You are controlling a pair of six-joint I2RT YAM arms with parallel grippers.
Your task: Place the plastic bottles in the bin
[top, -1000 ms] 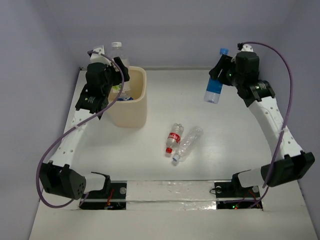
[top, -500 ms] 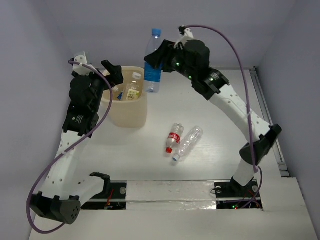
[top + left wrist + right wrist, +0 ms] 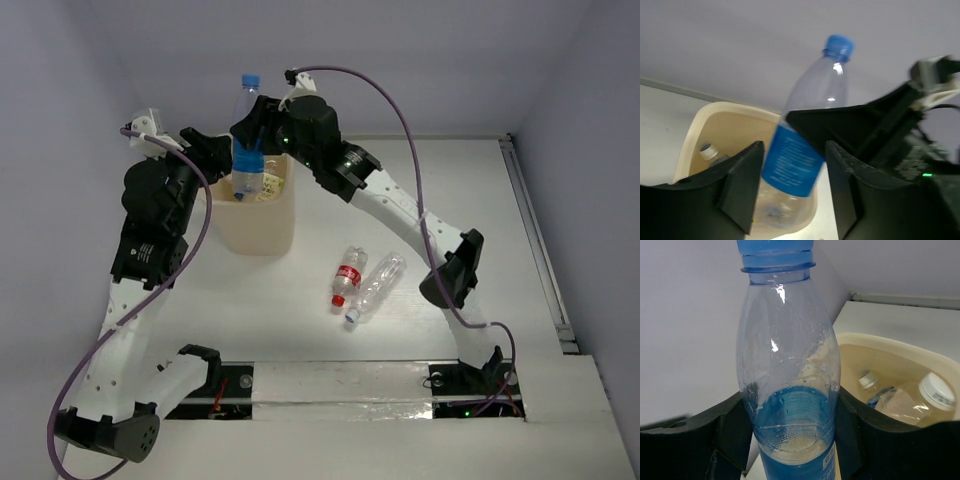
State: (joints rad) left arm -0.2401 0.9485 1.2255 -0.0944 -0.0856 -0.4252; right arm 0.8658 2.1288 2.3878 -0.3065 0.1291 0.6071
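The right tool [image 3: 792, 450] pinches a blue-labelled bottle [image 3: 789, 355] by its lower body, holding it upright, blue cap on top, over the opening of the cream bin [image 3: 262, 232] at the far left. White-capped bottles [image 3: 920, 400] lie inside the bin. The left tool [image 3: 790, 192] hangs by the bin's left rim, fingers spread and empty. On the surface [image 3: 480, 200], nearer and to the right, a red-labelled bottle [image 3: 348, 275] lies just beside a clear crushed bottle [image 3: 378, 283].

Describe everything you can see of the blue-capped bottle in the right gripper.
The blue-capped bottle is clear, thin plastic with a blue label around its lower half and droplets inside. It hangs roughly upright, cap up, clamped at the label by the right gripper, base over the bin's opening. Nothing else touches it.
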